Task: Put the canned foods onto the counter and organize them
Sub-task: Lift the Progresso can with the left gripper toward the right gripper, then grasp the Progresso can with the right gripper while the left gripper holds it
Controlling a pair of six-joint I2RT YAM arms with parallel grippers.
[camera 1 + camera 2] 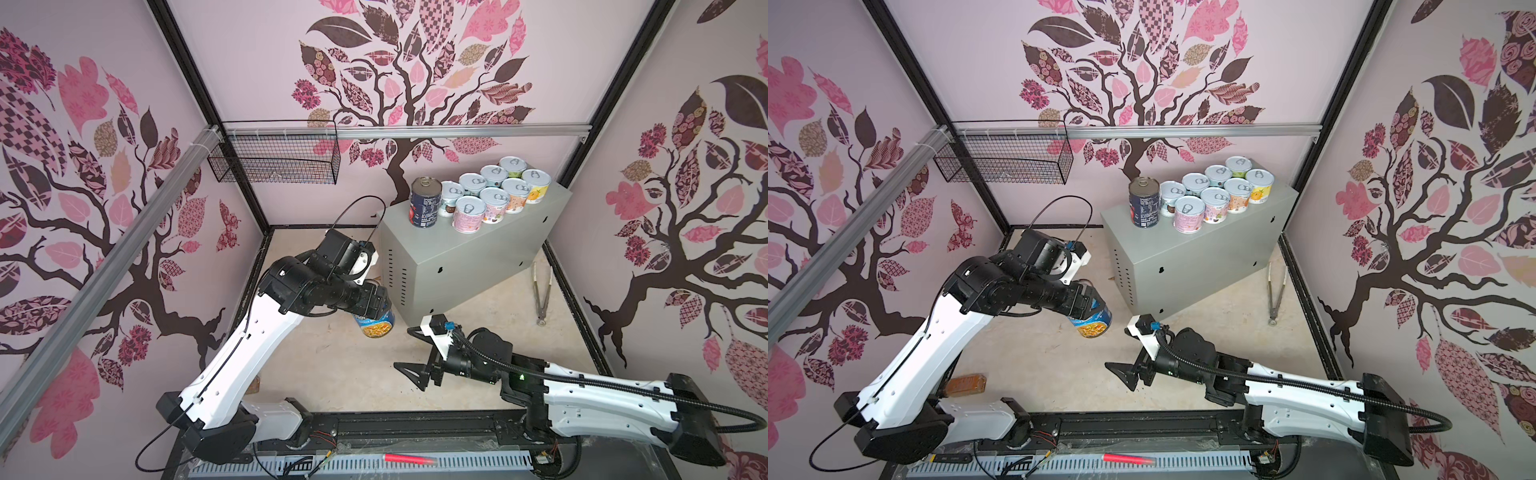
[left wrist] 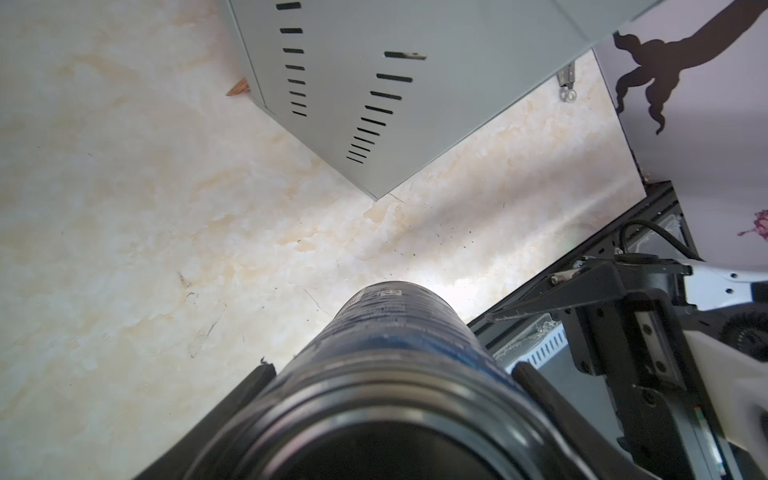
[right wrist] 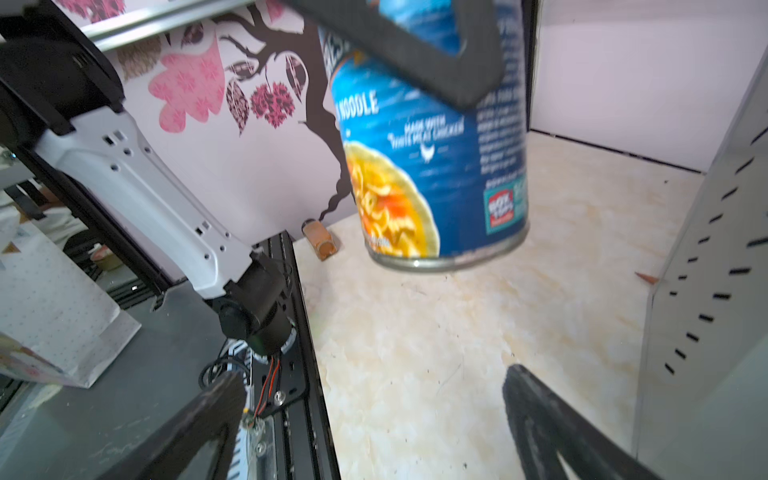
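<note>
Cream marbled floor [image 1: 332,374], tree-print walls [image 1: 415,62] all round. My left claw [image 1: 374,309] clamps the blue can [image 1: 376,324], tilted, off the floor beside the grey bench [image 1: 469,266]. The right claw [image 1: 405,349] gapes empty nearby. Only the right wrist view reads its noodle-soup label [image 3: 432,166]; the left wrist view shows just rim and side. On the bench: eight short pastel cans [image 1: 494,195], dark can [image 1: 424,203] at their end.

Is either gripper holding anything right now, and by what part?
The left gripper holds the blue-labelled can by its sides, near the top end. The right gripper is open and empty.
</note>
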